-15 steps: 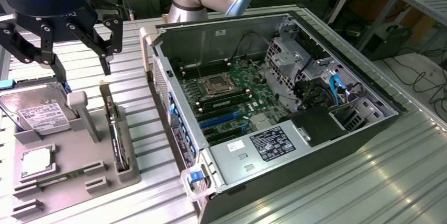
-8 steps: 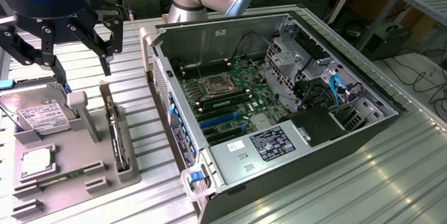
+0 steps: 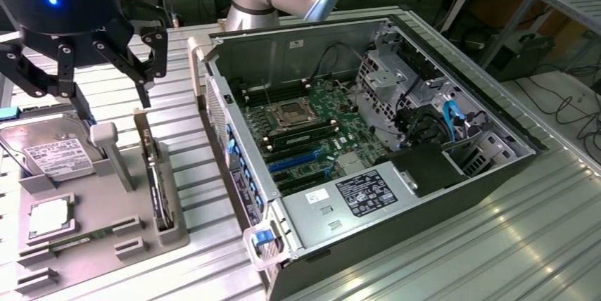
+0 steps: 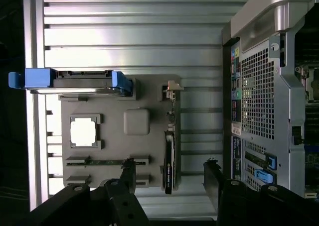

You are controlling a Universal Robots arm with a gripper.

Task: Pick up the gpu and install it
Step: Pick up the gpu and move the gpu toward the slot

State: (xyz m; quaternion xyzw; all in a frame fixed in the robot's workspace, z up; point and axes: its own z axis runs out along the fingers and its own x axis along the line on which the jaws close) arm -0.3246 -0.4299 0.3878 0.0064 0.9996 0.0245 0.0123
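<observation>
- Over the grey tray (image 3: 108,202) the gripper (image 3: 115,107) hangs with its jaws spread wide and nothing between them. In the wrist view the two fingertips (image 4: 128,167) stand either side of the card below.
- Under it, the gpu (image 3: 157,181) stands on its long edge in a slot on the side of the tray nearest the computer case (image 3: 423,34). Its pale bracket is at the end nearer the hard drive (image 3: 56,150).
- I'd judge the card light and stiff but delicate, a thin board that is easily scraped or flexed. The free upper edge, pinched across its two flat faces, looks like the place to hold it.
- Room is tight sideways: a grey post (image 3: 103,148) stands on one side and the case wall is close on the other. Straight up looks open.
- Farther off, the case lies open on the slatted table (image 3: 526,245) with its blue slots (image 3: 291,164) exposed. Cables crowd the far end.
</observation>
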